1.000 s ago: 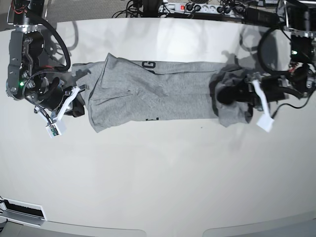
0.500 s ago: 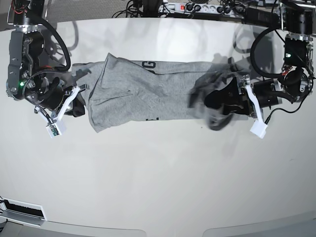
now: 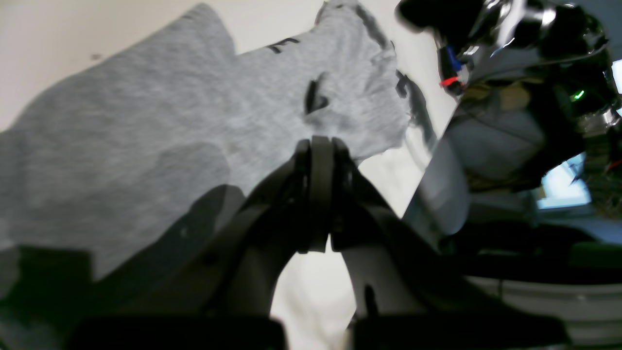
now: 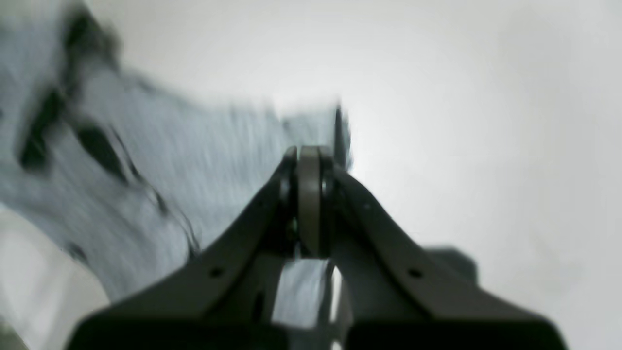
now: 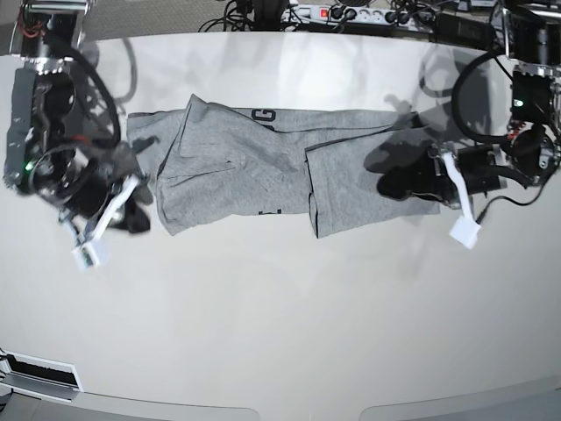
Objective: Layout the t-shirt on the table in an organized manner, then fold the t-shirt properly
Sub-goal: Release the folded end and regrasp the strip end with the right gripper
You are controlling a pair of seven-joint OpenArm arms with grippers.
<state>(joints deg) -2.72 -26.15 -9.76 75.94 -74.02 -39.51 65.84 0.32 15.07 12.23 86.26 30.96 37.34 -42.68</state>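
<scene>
The table (image 5: 280, 307) is a glossy white surface carrying the whole scene. The t-shirt (image 5: 263, 171) lies on it between the 2 arms as a long grey band with black lettering partly showing, and with 1 panel folded over at the end nearer the left gripper (image 5: 399, 186).

That gripper is moving in the air above the folded end, jaws pressed together; in its wrist view the tips meet with grey cloth just beyond them, holding nothing.

The right gripper (image 5: 131, 209) sits at the opposite end, just beside the shirt's edge. Its jaws are also fully together (wrist view blurred), and I cannot tell whether any fabric is pinched between them.
</scene>
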